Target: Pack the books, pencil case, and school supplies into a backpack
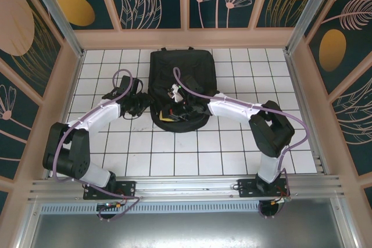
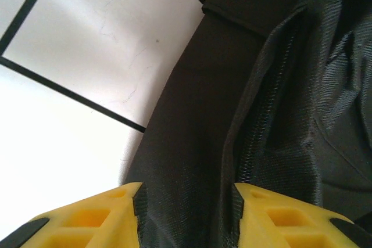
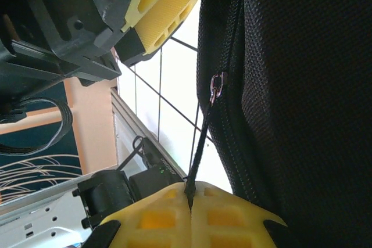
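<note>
The black backpack [image 1: 181, 76] lies flat at the back middle of the tiled table, its lower end towards the arms. My left gripper [image 1: 144, 104] is at its lower left edge; in the left wrist view its yellow fingers [image 2: 116, 213] stand part open around a fold of backpack fabric [image 2: 192, 143] beside the zip teeth [image 2: 256, 137]. My right gripper [image 3: 190, 193] is shut on the black zip pull cord [image 3: 200, 137], which runs taut up to the metal slider [image 3: 216, 88]. From above, the right gripper [image 1: 178, 110] sits over the backpack's lower end. Books and school supplies are hidden.
White tiles [image 1: 192, 149] lie free in front of the backpack. Wooden walls [image 1: 302, 85] enclose the table and a metal rail [image 1: 186, 187] runs along the near edge. In the right wrist view the left gripper's body [image 3: 87, 21] is at the upper left, beside the zip.
</note>
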You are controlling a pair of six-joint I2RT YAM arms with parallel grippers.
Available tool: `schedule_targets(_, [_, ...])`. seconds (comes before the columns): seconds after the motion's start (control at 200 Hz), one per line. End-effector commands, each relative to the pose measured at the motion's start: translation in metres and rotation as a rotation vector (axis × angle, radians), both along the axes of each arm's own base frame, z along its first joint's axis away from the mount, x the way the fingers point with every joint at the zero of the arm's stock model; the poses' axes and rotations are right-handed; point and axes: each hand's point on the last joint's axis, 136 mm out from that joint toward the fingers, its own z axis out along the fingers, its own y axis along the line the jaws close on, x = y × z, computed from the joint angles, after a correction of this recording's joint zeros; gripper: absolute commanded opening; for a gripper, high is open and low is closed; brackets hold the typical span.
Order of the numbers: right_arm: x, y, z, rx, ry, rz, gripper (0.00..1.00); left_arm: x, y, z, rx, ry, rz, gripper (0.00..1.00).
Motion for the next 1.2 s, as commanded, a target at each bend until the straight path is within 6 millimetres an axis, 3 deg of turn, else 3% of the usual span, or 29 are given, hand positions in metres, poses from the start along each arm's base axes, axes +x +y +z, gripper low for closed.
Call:
schedule_targets(0.0, [-0.004, 0.013, 0.020, 0.055, -0.014, 0.035, 0.00, 0.006, -0.007, 0.000, -0.043, -0.010, 0.000, 0.45])
schedule_targets(0.205, [-0.011, 0.026, 0.018, 0.053, -0.005, 0.066, 0.00, 0.019, -0.012, 0.009, -0.061, -0.043, -0.005, 0.46])
schedule_targets(0.275, [-0.013, 0.029, 0.020, 0.056, -0.006, 0.069, 0.00, 0.021, -0.012, 0.007, -0.059, -0.041, 0.000, 0.41])
schedule_targets(0.325, [-0.013, 0.030, 0.020, 0.055, -0.008, 0.070, 0.00, 0.022, -0.013, 0.004, -0.062, -0.034, 0.000, 0.33])
schedule_targets(0.44, [-0.015, 0.030, 0.017, 0.046, -0.003, 0.067, 0.00, 0.023, -0.012, -0.001, -0.060, -0.021, 0.016, 0.00])
schedule_targets(0.736, [-0.021, 0.010, 0.004, -0.047, -0.007, 0.012, 0.00, 0.024, 0.012, 0.006, 0.034, -0.049, 0.100, 0.00])
schedule_targets(0.776, [-0.023, 0.007, 0.005, -0.055, -0.009, 0.004, 0.00, 0.032, 0.014, 0.016, 0.038, -0.074, 0.111, 0.00])
schedule_targets(1.196, [-0.041, -0.026, 0.004, -0.106, -0.012, -0.053, 0.00, 0.032, 0.037, 0.008, 0.067, -0.057, 0.145, 0.00])
